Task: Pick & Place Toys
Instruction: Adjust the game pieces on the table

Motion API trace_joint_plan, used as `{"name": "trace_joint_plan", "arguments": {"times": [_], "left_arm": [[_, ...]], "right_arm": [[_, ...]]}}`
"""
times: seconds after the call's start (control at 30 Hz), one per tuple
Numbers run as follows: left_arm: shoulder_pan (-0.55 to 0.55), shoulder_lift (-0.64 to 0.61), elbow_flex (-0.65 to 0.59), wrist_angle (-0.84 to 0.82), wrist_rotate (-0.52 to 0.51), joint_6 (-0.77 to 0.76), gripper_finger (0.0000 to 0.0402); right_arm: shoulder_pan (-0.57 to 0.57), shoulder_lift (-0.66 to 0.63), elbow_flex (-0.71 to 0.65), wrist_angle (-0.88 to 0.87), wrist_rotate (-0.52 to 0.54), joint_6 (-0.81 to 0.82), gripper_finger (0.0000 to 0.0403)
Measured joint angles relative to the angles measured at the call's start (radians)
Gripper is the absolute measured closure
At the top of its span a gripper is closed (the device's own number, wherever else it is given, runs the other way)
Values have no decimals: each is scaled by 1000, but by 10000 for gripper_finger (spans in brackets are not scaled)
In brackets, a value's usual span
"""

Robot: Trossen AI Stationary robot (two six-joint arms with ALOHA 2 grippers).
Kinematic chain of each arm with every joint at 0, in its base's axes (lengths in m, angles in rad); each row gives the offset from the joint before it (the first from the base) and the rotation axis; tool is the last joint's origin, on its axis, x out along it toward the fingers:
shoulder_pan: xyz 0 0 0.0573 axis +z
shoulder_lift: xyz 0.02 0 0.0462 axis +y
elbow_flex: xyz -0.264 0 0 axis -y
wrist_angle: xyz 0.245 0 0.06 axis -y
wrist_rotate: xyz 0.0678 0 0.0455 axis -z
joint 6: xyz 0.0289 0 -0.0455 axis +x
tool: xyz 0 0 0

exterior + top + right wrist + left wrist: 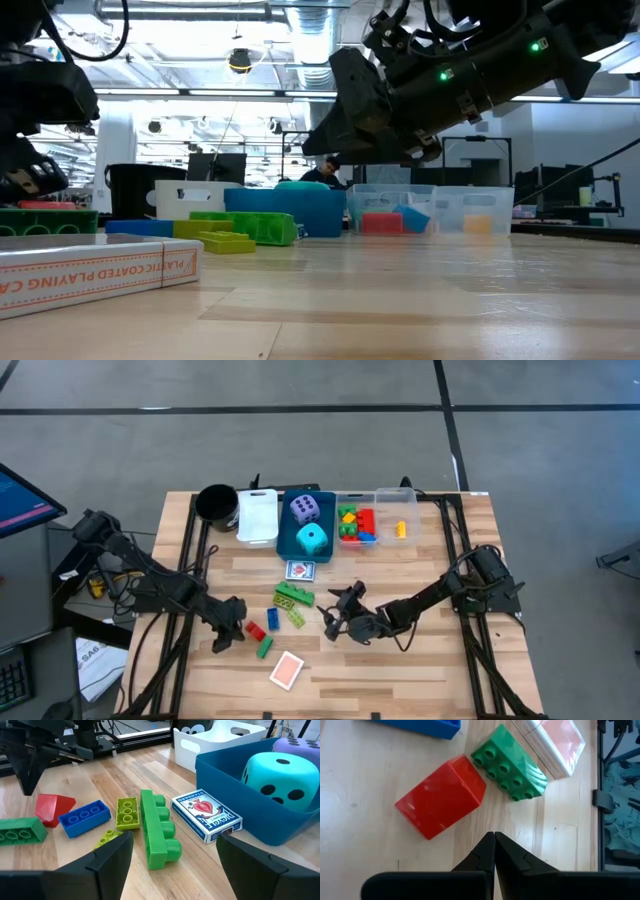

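R gripper (337,622) jaws wide, holding nothing, just right of long green brick (294,595); brick's long axis runs straight ahead between the jaws in wrist view, card box (206,816) beside it against blue bin (300,542); L gripper (228,630) shut, empty, by red brick (441,796); R arm nearer. High, low and L wrist views show 2nd deck (287,671) at front.

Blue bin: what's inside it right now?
The blue bin holds two soft dice: a purple die and a cyan die. The dice cover most of the bin's floor, so anything lying under them cannot be seen.
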Motion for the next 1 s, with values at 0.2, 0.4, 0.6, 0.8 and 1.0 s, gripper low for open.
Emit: {"name": "trace_joint_plan", "arguments": {"times": [0.2,0.4,0.6,0.8,1.0], "left_arm": [[-28,95,11,67,0,-17,402],[-49,206,127,-119,-16,-18,401],[-49,281,209,-177,-56,27,402],[-47,355,245,-124,-63,30,402],[-46,417,295,-33,-65,30,402]], "right_arm": [[0,0,0,0,0,-15,121],[-6,0,0,0,2,-15,121],[-8,0,0,0,3,-15,121],[-8,0,0,0,3,-15,121],[-8,0,0,-1,3,-15,121]]}}
